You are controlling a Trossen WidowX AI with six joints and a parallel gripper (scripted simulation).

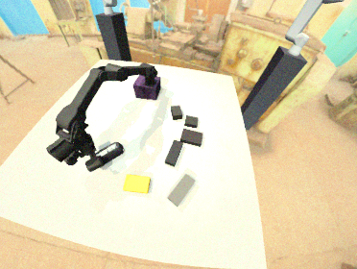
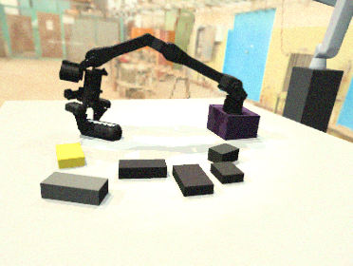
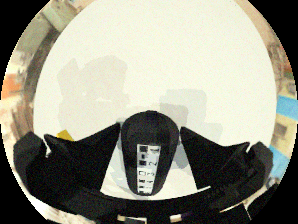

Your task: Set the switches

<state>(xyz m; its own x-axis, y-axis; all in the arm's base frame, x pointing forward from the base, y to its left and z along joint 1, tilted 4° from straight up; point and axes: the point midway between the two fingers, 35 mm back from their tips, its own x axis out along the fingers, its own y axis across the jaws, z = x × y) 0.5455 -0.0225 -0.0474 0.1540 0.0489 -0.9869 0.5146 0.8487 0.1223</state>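
The controller unit [image 1: 111,155] [image 2: 107,131] [image 3: 151,131] is a long, dark, round-ended body lying nearly level on the bench, underside up. Its white label [image 3: 145,169] faces the wrist camera. The squares by 1 and 2 look filled and the one by 3 looks empty; the rest are too small to read surely. The rocker switches are hidden beneath. My gripper [image 1: 91,153] [image 2: 90,123] [image 3: 150,128] points down at the unit, one finger on each side of it. The fingers are right by its sides; whether they touch or hold it cannot be told.
A yellow block [image 1: 137,183] [image 2: 70,155] and a grey block [image 1: 181,190] [image 2: 74,188] lie near the unit. Several dark blocks lie further off, among them a long one [image 1: 174,153] [image 2: 142,169] and a wide one [image 1: 192,137] [image 2: 193,180]. The arm stands on a purple base [image 1: 147,90] [image 2: 232,124].
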